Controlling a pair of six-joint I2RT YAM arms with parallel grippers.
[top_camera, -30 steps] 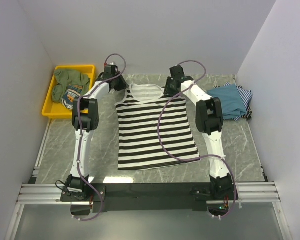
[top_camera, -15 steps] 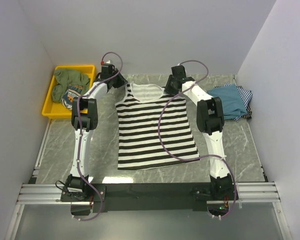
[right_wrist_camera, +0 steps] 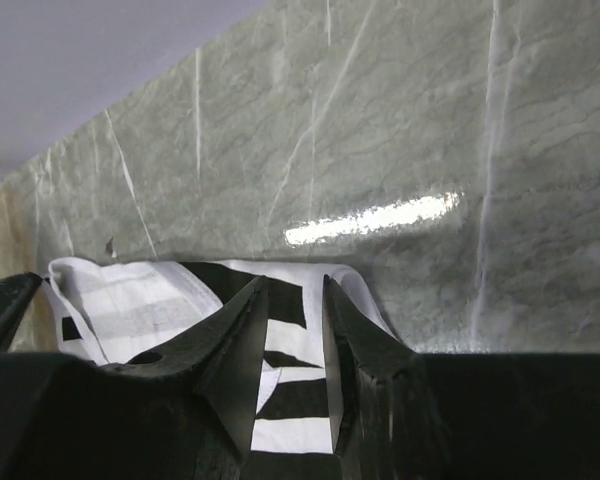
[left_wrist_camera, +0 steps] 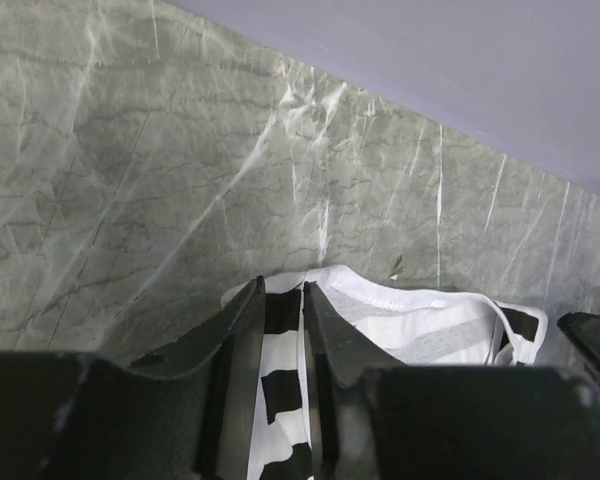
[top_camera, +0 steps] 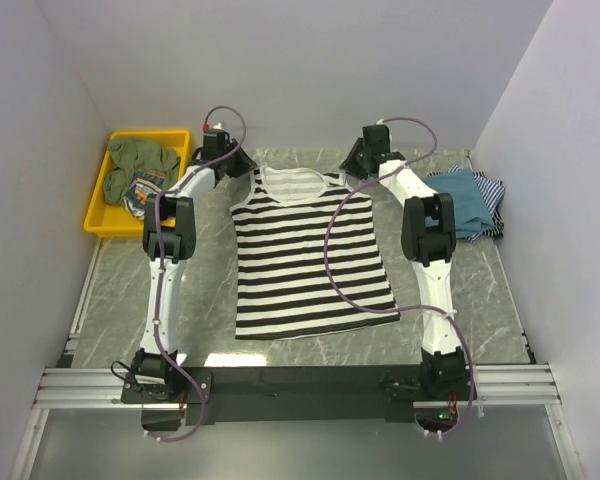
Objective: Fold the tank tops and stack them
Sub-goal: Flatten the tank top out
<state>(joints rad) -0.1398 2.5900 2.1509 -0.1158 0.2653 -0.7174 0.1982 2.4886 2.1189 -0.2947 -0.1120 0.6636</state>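
Lab test cell — white partition walls (top_camera: 280,70), aluminium rail (top_camera: 90,385).

No legible text, label, brand, number or sign anywhere in any of the three views.

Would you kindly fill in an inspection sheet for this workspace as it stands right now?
Surface: grey marbled tabletop, glossy, with some light glare.
Job's things: black-and-white striped tank top spread flat at centre; teal-blue top piled on a thin-striped blue-and-white top at the right.
Clutter: yellow plastic tray at far left, holding crumpled olive-green cloth.
Grippers: left gripper and right gripper each straddle a shoulder strap, jaws narrow; grip not confirmed.
Cables: right arm's purple cable drapes across the striped tank top; left arm's purple cable hugs its arm.
Surroundings: plain white walls on three sides.
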